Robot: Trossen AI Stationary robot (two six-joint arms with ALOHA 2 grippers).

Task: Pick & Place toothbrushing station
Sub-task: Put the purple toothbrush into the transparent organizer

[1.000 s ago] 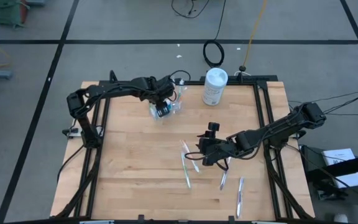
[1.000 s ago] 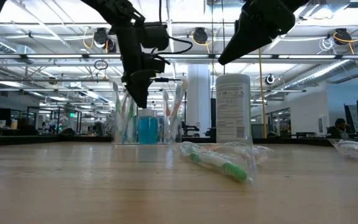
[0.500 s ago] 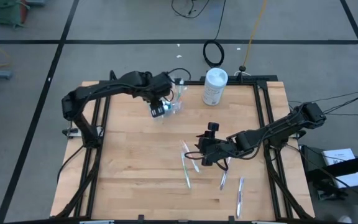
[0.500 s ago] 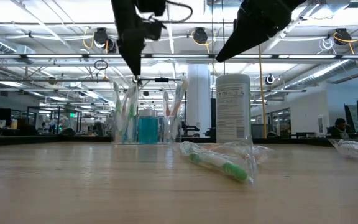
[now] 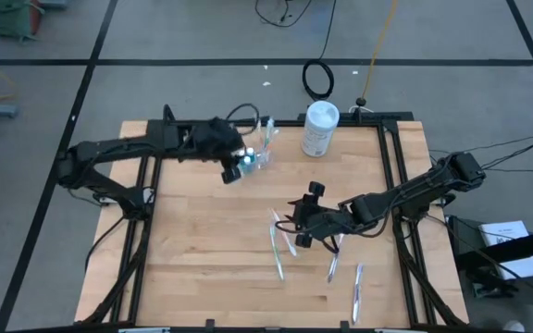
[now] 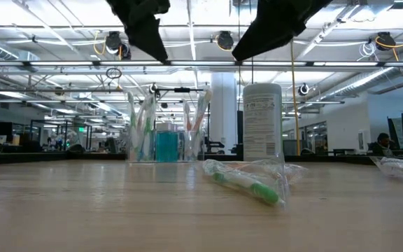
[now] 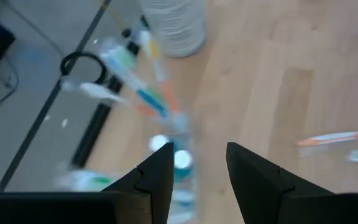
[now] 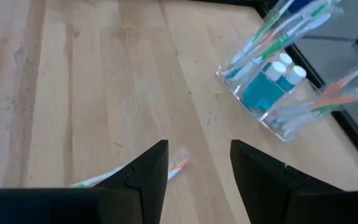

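1. Wooden table (image 5: 192, 268): scattered with wrapped toothbrushes (image 5: 277, 248) near the middle, long axes mostly near-to-far.
2. Right gripper (image 5: 296, 228): nearer, poised high above those toothbrushes, fingers parted and empty.
3. Left gripper (image 5: 233, 166): beside the far-edge cup, fingers spread, holding nothing.
4. Clear cup (image 6: 165, 136): upright, filled with slim brushes and blue tubes.
5. Green-tipped toothbrush (image 6: 247, 183): flat in crinkled film.

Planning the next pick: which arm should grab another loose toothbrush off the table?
Probably the right. Its end effector hangs open right over the wrapped toothbrushes mid-table. The left end effector is open too, but sits back by the clear cup, away from the loose ones.
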